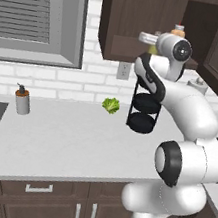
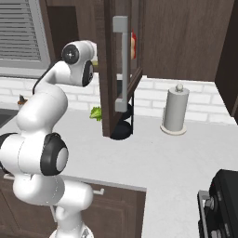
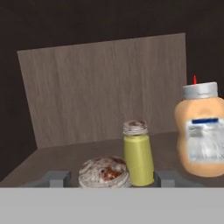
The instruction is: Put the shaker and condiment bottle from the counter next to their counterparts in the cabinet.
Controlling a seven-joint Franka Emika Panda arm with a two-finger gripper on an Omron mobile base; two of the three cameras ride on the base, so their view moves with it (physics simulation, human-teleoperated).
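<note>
Hand view looks into the dark brown wooden wall cabinet [image 3: 105, 87]: a grey-capped olive-yellow shaker [image 3: 104, 172] sits between the end effector [image 3: 112, 179] finger tips [image 3: 57, 178], which stand apart on either side, not visibly clamping it. A second olive-yellow shaker [image 3: 138, 154] stands just beyond, upright on the shelf. A squat peach-orange condiment bottle [image 3: 202, 131] stands off to one side, a red pointed tip on its lid. Left base view gives the light-grey tabletop [image 1: 70, 139], grey soap dispenser [image 1: 22, 99], green lettuce [image 1: 111, 105]. Right base view adds a paper towel roll [image 2: 175, 109].
</note>
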